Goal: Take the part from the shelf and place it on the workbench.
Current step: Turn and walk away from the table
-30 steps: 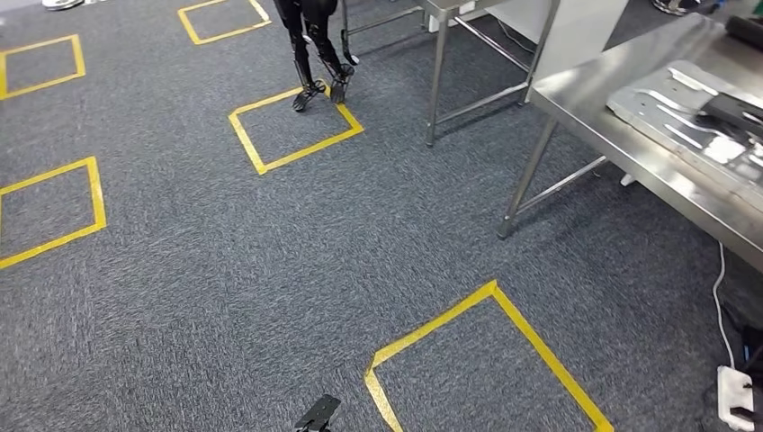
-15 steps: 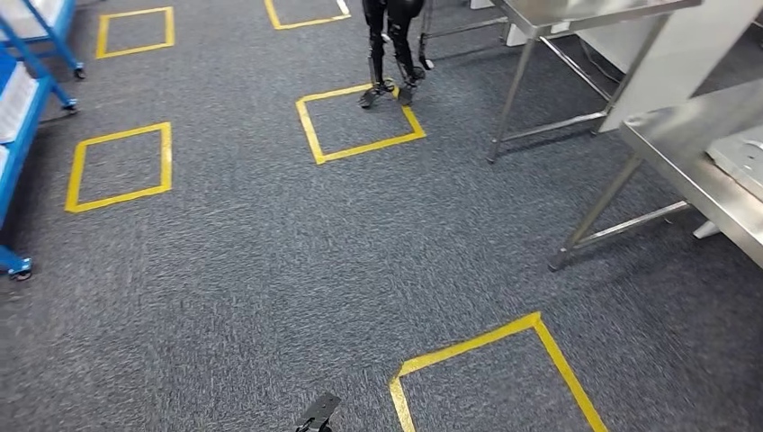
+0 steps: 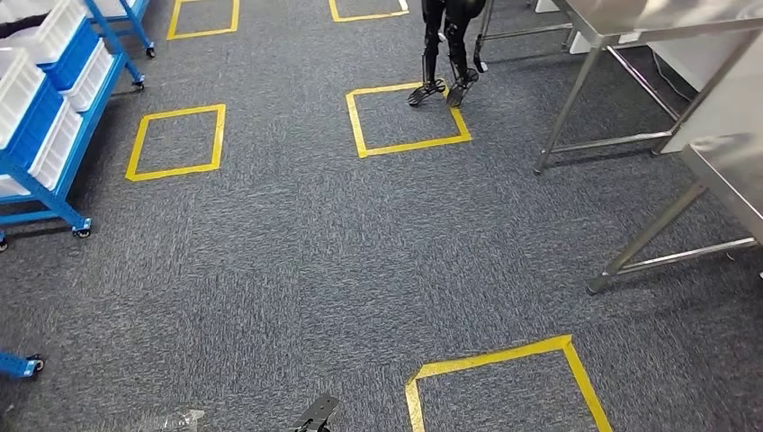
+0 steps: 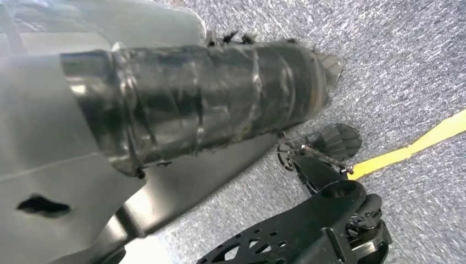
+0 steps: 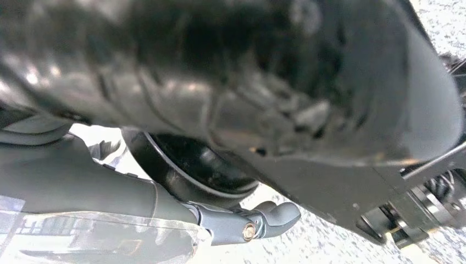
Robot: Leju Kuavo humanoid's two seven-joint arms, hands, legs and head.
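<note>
A blue wheeled shelf (image 3: 56,135) with white bins (image 3: 27,85) stands at the left of the head view; I cannot make out a part in them. A corner of the steel workbench (image 3: 731,171) shows at the right edge. My left hand (image 4: 209,104) hangs over the carpet, a grey cover and a dark tape-wrapped finger showing, with nothing seen in it. My right hand (image 5: 247,223) is a blurred dark mass with one grey finger (image 5: 275,214) sticking out. How the fingers of either hand lie is unclear.
Grey carpet carries yellow taped squares (image 3: 409,117), one close in front (image 3: 504,373). Another robot's dark legs (image 3: 445,54) stand at the far square. A second steel table (image 3: 630,13) stands behind the workbench. A blue caster foot (image 3: 18,364) sits at lower left.
The camera has turned left: the blue shelf has come into view, and the workbench top with its metal plates has slid out at the right.
</note>
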